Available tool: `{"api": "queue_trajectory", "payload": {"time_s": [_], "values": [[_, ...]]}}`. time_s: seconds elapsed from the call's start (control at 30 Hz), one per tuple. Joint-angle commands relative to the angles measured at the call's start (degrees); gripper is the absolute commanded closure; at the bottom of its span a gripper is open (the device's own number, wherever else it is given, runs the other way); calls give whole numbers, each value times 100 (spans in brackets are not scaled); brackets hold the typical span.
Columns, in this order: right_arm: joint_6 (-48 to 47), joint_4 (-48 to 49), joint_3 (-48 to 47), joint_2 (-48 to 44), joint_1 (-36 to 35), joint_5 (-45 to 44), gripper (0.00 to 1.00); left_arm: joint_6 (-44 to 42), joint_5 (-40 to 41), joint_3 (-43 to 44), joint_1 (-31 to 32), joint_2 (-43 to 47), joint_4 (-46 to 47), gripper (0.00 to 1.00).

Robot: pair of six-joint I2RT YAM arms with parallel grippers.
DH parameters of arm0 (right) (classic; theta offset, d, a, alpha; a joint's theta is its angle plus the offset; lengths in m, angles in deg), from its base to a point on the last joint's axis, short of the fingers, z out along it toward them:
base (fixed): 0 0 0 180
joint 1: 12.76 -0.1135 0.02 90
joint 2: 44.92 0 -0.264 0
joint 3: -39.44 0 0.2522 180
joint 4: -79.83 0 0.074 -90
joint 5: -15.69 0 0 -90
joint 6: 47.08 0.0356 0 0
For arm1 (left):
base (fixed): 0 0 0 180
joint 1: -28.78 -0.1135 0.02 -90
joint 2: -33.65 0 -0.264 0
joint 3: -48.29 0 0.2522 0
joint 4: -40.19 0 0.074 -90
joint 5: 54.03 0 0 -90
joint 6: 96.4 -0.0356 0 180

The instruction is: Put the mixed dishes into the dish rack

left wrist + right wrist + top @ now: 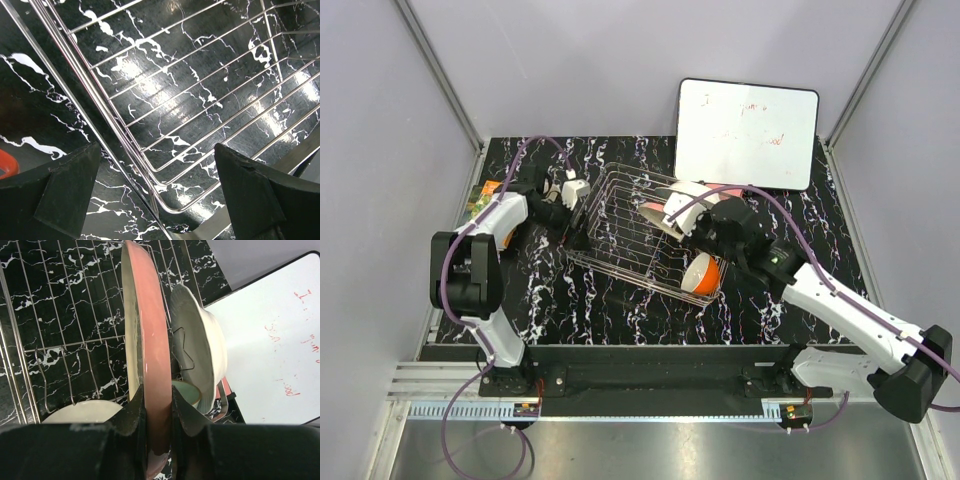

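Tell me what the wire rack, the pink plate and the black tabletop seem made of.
Wire rack: polished metal, going by its bright glints. Pink plate: probably glazed ceramic, given the glossy streak on its thick rim; melamine is possible. Tabletop: glossy black with white veins; real marble or printed laminate, I cannot tell.

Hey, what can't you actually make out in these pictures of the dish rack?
Top view: writing on the whiteboard is too faint and small to read.
Left wrist view: an orange-red thing is cut off by the left edge; unidentifiable.
Right wrist view: the pale green bowl is mostly hidden behind the pink-and-cream plate and the right gripper.
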Motion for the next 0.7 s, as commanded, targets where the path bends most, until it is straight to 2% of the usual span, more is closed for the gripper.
{"api": "queue_trajectory", "payload": {"time_s": [0.0,0.67], "values": [[152,624,-121,-406,30,217,100,-145,61,-161,25,315,117,1],[29,509,257,-284,30,543,100,-268,132,-337,25,596,91,1]]}}
